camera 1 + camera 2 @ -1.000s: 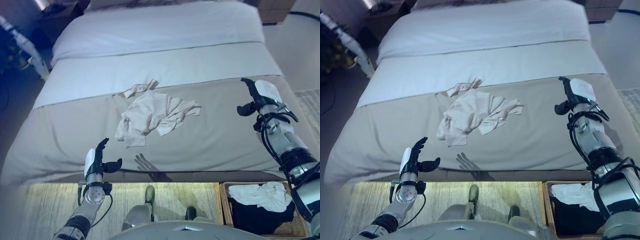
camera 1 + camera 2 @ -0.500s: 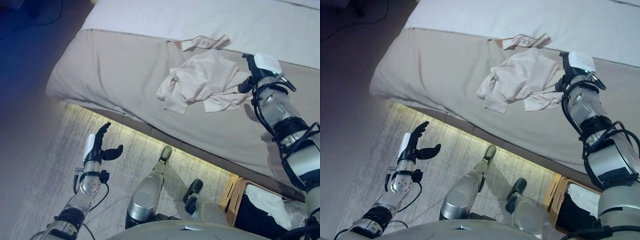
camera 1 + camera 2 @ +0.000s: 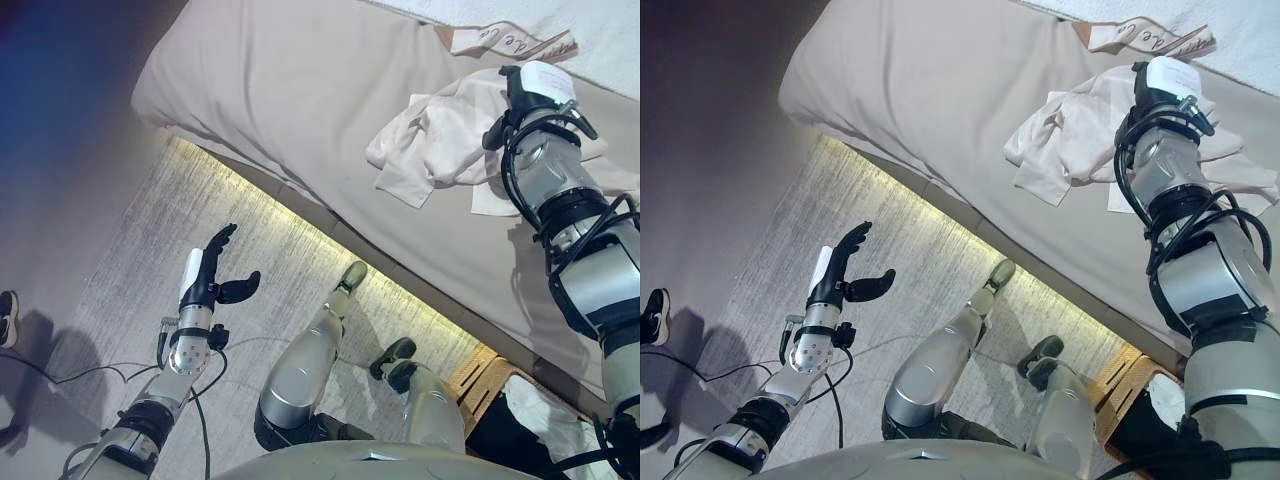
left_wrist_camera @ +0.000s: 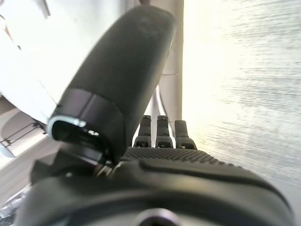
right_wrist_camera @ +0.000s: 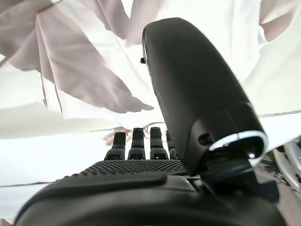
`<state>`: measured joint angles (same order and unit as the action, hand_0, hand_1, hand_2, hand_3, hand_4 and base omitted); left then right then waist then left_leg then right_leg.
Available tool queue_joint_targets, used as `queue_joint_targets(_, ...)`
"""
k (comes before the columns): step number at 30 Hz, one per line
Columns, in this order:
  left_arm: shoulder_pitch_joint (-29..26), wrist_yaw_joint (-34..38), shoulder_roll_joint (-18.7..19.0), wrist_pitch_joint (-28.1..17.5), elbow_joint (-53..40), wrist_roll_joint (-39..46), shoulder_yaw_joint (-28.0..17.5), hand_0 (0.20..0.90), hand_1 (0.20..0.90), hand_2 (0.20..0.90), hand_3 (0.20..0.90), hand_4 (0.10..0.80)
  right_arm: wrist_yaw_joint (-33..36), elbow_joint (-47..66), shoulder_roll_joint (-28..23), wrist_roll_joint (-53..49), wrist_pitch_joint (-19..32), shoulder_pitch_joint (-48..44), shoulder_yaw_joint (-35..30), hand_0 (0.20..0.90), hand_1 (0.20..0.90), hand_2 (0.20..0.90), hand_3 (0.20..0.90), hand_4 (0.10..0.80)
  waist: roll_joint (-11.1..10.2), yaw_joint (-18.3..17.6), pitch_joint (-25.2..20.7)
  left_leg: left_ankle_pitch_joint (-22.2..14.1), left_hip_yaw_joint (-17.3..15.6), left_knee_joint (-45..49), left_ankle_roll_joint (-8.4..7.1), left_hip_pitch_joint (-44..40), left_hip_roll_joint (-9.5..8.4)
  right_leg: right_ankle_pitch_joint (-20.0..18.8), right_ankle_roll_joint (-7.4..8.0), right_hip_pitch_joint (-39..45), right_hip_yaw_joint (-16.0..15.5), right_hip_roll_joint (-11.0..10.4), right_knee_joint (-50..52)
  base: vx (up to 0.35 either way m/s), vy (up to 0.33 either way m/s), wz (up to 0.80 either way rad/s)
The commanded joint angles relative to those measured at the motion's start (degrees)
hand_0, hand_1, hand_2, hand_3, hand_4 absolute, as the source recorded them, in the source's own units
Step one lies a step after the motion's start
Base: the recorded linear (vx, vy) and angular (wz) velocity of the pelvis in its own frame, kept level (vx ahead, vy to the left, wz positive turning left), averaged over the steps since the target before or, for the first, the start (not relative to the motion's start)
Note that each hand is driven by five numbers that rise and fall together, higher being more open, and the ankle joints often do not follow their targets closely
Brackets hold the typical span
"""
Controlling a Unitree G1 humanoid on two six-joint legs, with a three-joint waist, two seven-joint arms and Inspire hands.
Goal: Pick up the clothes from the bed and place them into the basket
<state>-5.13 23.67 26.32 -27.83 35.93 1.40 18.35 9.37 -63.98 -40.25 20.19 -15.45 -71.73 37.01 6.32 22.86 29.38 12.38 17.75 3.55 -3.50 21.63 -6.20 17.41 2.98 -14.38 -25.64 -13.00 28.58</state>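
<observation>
A crumpled pile of cream clothes [image 3: 430,145] lies on the beige bed cover [image 3: 300,90], near the bed's edge. My right hand [image 3: 538,88] hovers at the pile's right side, just over the cloth. In the right wrist view its fingers [image 5: 141,141] are straight and the thumb stands out, with the pale folds [image 5: 84,70] close beyond and nothing gripped. My left hand [image 3: 208,285] hangs open over the floor, well left of the bed, holding nothing. The wicker basket [image 3: 478,375] shows at the lower right on the floor, with white cloth [image 3: 560,430] inside.
A small strip of printed cloth [image 3: 505,40] lies on the bed beyond the pile. A pale striped rug [image 3: 150,240] runs along the bed's lit base. A dark shoe [image 3: 652,312] shows at the far left edge on the floor.
The camera has swung left and down, so the whole scene shifted. My right hand has come further over the pile's right side. The left hand stays open over the floor.
</observation>
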Motion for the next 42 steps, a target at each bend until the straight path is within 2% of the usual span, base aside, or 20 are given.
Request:
queue_joint_targets(1,1.1,3.5,2.8,-4.8,-5.9,2.7,-0.3,0.900,0.900,0.900,0.900,0.800,-0.8,0.9,-4.0,1.9,-1.3,-8.3,6.6,0.900,0.900,0.900,0.900,0.800,0.8,1.4,0.4,-8.3,-4.7,6.5,4.03,1.6,-0.13,-5.3,-3.65,-4.3,0.1,1.0,0.9,0.000,0.000,0.00)
queue_joint_targets(10,2.7,4.3,3.8,-5.8,-10.7,3.4,-1.0,0.900,0.900,0.900,0.900,0.800,-9.7,-3.4,-2.6,4.0,-4.3,-7.5,8.9,0.900,0.900,0.900,0.900,0.800,0.9,2.9,0.4,-9.3,-5.1,12.2,4.81,9.7,-0.53,-4.1,-4.14,-11.7,0.2,0.7,6.8,0.004,0.002,0.05)
queue_joint_targets(17,3.6,4.4,4.5,-5.6,-13.5,3.2,-0.5,0.900,0.900,0.900,0.900,0.800,-11.4,-3.8,-1.9,0.6,-3.1,-7.0,8.5,0.900,0.900,0.900,0.900,0.800,1.4,3.1,0.4,-9.9,-5.9,15.1,5.15,14.3,-0.67,-3.8,-4.19,-16.1,0.6,0.7,9.6,-0.007,0.002,-0.01)
queue_joint_targets(18,3.5,4.3,4.6,-5.3,-14.0,3.2,-0.4,0.900,0.900,0.900,0.900,0.800,-11.4,-3.7,-1.9,-0.4,-2.4,-7.1,8.2,0.813,0.813,0.813,0.798,0.698,1.4,3.1,0.4,-9.9,-6.0,15.2,5.19,14.5,-0.69,-3.7,-4.21,-16.4,0.6,0.7,9.7,-0.031,0.001,0.01)
queue_joint_targets(19,3.5,4.3,4.6,-5.1,-14.3,3.2,-0.4,0.900,0.900,0.900,0.900,0.800,-10.9,-3.5,-1.8,-1.0,-1.5,-7.0,7.9,0.347,0.347,0.347,0.255,0.155,1.4,3.0,0.4,-10.0,-6.0,15.3,5.24,14.7,-0.70,-3.7,-4.24,-16.7,0.6,0.7,10.0,0.000,0.000,0.00)
queue_joint_targets(20,3.5,4.3,4.7,-5.2,-14.4,3.2,-0.3,0.900,0.900,0.900,0.900,0.800,-10.2,-3.5,-1.8,-1.8,-0.8,-6.9,7.6,0.300,0.300,0.300,0.200,0.100,1.4,3.0,0.4,-10.0,-6.1,15.5,5.22,15.0,-0.70,-3.7,-4.25,-16.9,0.7,0.8,10.2,0.000,0.000,0.00)
queue_joint_targets(26,3.7,5.3,4.9,-5.8,-14.2,3.0,-0.2,0.900,0.900,0.900,0.900,0.800,-4.7,-2.4,-2.7,-3.1,2.5,-6.4,5.4,0.300,0.300,0.300,0.200,0.100,1.5,2.5,0.4,-10.1,-6.1,15.2,5.17,14.1,-0.43,-3.7,-4.16,-16.4,1.0,1.0,10.0,-0.011,-0.001,0.00)
queue_joint_targets(36,4.0,4.8,4.9,-3.8,-11.0,4.6,-1.1,0.900,0.900,0.900,0.900,0.800,-4.2,-1.3,-3.7,-4.8,3.7,-6.3,3.6,0.300,0.300,0.300,0.200,0.100,1.6,1.7,0.4,-9.6,-5.8,13.4,4.56,10.3,0.35,-3.8,-3.99,-12.9,1.9,1.2,8.2,-0.033,-0.017,-0.04)
queue_joint_targets(42,3.9,4.9,4.3,-3.4,-8.5,4.4,-2.2,0.900,0.900,0.900,0.900,0.800,-3.9,0.1,-3.7,-7.4,6.1,-5.3,2.4,0.300,0.300,0.300,0.200,0.100,0.8,0.8,0.4,-9.7,-5.5,10.8,4.36,5.4,1.14,-4.5,-3.63,-8.5,2.3,1.7,5.0,-0.038,-0.038,-0.03)
